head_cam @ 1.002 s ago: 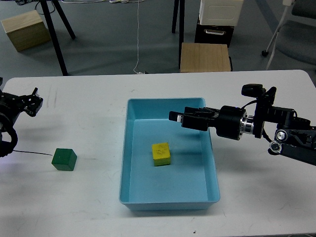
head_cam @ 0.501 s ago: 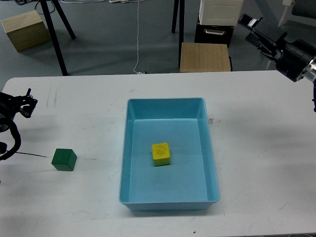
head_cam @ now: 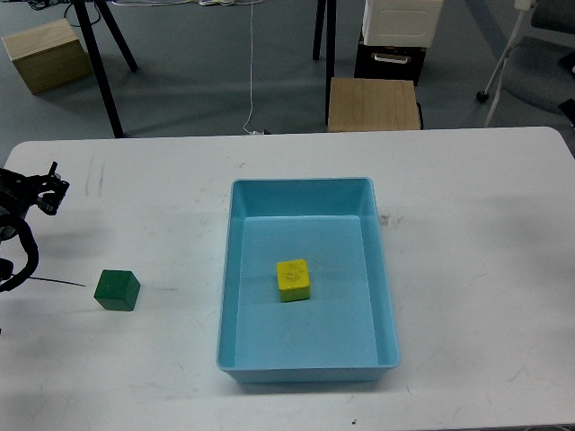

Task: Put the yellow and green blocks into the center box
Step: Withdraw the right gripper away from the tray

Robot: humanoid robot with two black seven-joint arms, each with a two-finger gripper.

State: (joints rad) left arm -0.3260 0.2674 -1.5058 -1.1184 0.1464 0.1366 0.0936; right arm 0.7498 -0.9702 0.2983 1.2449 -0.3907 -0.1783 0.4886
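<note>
A yellow block (head_cam: 293,279) lies inside the light blue box (head_cam: 239,269) at the middle of the white table. A green block (head_cam: 117,290) sits on the table left of the box, well apart from it. My left gripper (head_cam: 45,190) shows small and dark at the left edge, above and to the left of the green block and not touching it; its fingers cannot be told apart. My right gripper is out of view.
The white table's (head_cam: 467,269) far edge runs along the top third of the view. Beyond it on the floor stand a wooden stool (head_cam: 373,103), a black tripod leg (head_cam: 99,63) and a wooden box (head_cam: 45,54).
My right arm, which reached over the box with its gripper above the yellow block, has swung up and away to the right and left the view. The left gripper shifted slightly. Both blocks stayed put.
</note>
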